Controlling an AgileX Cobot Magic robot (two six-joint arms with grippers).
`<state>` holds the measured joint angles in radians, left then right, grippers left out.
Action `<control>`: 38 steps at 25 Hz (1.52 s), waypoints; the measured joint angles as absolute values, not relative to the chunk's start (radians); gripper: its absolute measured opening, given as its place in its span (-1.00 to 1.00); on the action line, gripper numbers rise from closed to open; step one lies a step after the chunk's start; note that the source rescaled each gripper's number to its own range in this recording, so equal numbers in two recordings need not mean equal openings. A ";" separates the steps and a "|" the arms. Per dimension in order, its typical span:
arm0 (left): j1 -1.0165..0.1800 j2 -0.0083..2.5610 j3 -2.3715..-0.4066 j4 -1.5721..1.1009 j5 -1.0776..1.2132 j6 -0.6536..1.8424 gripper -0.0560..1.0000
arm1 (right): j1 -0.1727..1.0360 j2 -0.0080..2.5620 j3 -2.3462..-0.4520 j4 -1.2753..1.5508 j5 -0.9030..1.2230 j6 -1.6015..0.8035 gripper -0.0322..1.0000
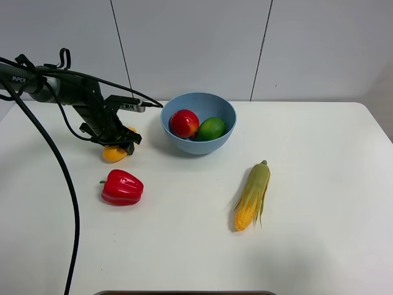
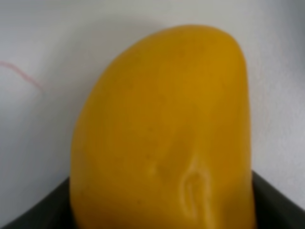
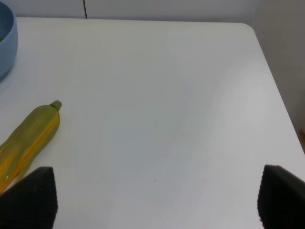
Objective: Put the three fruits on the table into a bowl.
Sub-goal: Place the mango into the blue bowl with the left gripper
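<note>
The light-blue bowl [image 1: 198, 126] stands upright at the far middle of the white counter [image 1: 319, 184], holding the red-and-yellow apple [image 1: 183, 123] and green lime [image 1: 210, 129] side by side. The yellow-orange mango [image 1: 114, 153] sits left of it, gripped by the left pincer [image 1: 118, 143].

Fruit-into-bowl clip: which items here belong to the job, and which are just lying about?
Part of the job:
- apple, in the bowl
- lime, in the bowl
- mango, gripped by the left gripper

Lying about:
- red bell pepper
- corn cob
</note>
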<state>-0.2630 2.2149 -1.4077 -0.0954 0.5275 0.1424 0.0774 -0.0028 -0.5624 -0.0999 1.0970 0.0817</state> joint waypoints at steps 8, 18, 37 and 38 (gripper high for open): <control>-0.263 2.215 -1.408 -0.095 0.539 0.134 -0.88 | 0.077 -0.003 -0.562 -0.100 1.097 0.082 0.05; -0.263 2.215 -1.408 -0.096 0.541 0.131 -0.89 | 0.077 -0.003 -0.562 -0.100 1.097 0.082 0.05; -0.263 2.078 -1.407 -0.106 0.631 0.124 -0.89 | 0.077 -0.003 -0.562 -0.100 1.097 0.082 0.05; -0.263 2.057 -1.407 -0.106 0.631 0.124 -0.89 | 0.077 -0.003 -0.562 -0.100 1.097 0.082 0.05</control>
<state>-0.2630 2.0569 -1.4068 -0.1063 0.6309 0.1238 0.0774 -0.0028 -0.5624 -0.0999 1.0970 0.0817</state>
